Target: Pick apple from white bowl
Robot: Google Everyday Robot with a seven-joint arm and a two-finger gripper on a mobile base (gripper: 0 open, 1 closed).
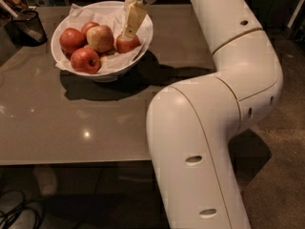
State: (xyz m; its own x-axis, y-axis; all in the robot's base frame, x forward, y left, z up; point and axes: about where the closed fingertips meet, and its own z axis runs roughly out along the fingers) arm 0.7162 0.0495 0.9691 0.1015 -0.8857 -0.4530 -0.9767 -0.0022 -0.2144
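The white bowl [107, 72], lined with crumpled white paper, stands at the back of the table and holds several apples. The red-orange apple [130, 46] lies at the bowl's right side. My gripper [127, 36] reaches down from the top of the view into the bowl and its tip sits right on top of this apple, hiding the apple's upper left part. A larger yellow-tan apple [100, 38] lies just left of it. A deep red apple [86, 60] lies at the front of the bowl.
Two more red apples [71, 39] lie at the bowl's left and back. A small black mesh cup [28, 26] stands at the far left. The brown table [86, 128] ends at a front edge low in view. My white arm [209, 128] fills the right side.
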